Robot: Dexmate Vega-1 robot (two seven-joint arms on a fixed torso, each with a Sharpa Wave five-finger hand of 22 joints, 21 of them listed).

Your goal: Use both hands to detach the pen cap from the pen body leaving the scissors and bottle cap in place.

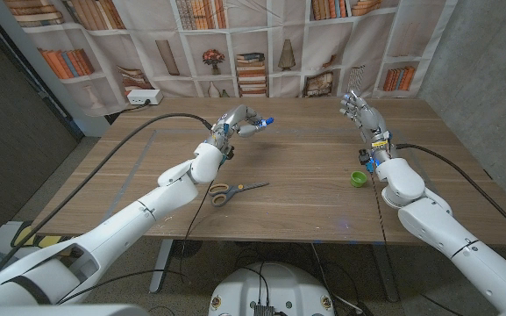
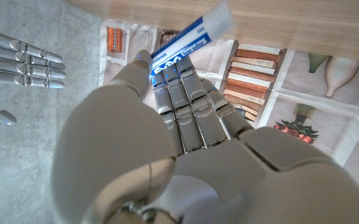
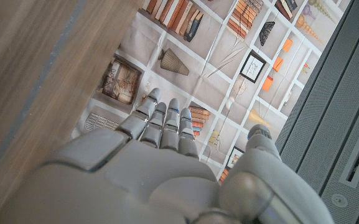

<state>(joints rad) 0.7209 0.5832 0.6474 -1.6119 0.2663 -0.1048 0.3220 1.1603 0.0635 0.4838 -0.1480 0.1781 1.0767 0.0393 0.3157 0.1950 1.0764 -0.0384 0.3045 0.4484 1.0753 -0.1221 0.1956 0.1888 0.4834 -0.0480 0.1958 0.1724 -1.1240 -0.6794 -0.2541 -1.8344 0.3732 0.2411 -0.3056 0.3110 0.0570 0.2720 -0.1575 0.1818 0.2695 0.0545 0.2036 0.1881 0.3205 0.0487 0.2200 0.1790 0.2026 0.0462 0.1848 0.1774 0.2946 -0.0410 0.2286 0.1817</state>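
The left hand (image 1: 238,122) grips the pen (image 1: 266,122) above the table (image 1: 305,189), while the right hand (image 1: 356,109), well apart, holds nothing, fingers spread.

Even, soft light falls from overhead onto the wooden table (image 1: 305,167), leaving a pale sheen near its middle and only faint shadows under the scissors (image 1: 235,190). The head view is sharp at that middle and bends outward toward the table's corners. In the wrist views the left hand (image 2: 160,155) and right hand (image 3: 154,168) loom close and slightly soft, while the bookshelf backdrop (image 3: 229,81) behind stays fairly crisp.
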